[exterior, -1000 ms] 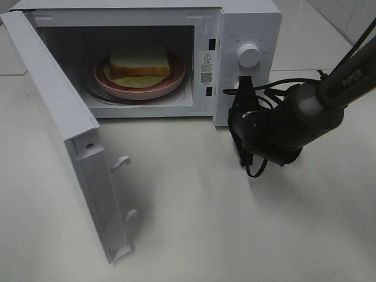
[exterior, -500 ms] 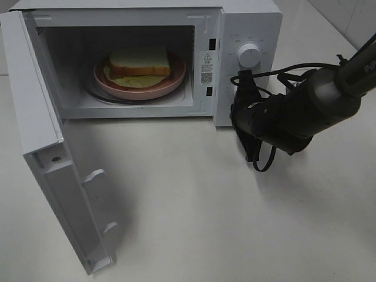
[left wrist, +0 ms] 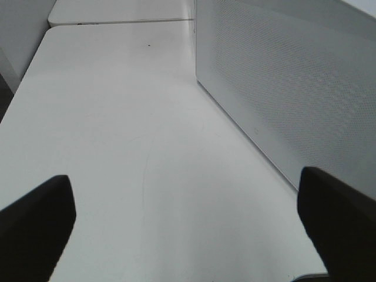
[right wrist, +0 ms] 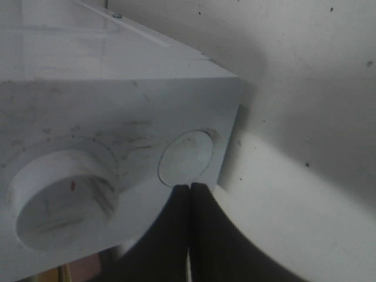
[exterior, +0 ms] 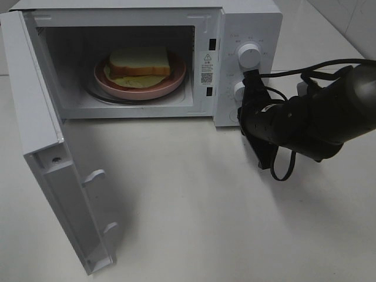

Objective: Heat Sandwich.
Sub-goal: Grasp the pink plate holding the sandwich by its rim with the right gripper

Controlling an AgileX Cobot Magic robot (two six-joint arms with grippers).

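Note:
The sandwich (exterior: 140, 61) lies on a pink plate (exterior: 170, 84) inside the open white microwave (exterior: 247, 23). It has white bread with a brown crust and pale yellow filling showing at the front. My right gripper (exterior: 242, 110) is shut and empty, its tips just below the lower round knob (exterior: 238, 90) of the control panel. The right wrist view shows the closed fingertips (right wrist: 189, 188) under that small knob (right wrist: 187, 157), beside the larger dial (right wrist: 59, 200). My left gripper (left wrist: 185, 182) is open over bare table beside the microwave's perforated side wall (left wrist: 282, 88), and is out of the exterior view.
The microwave door (exterior: 53, 176) stands swung out to the left, reaching toward the table's front edge. The upper dial (exterior: 249, 56) sits above the lower knob. A black cable (exterior: 285, 170) loops under the right arm. White table (exterior: 194, 223) stretches in front of the oven.
The door swung wider to the left, then stopped. My right gripper moved right and up, away from the lower knob. The sandwich has not moved.

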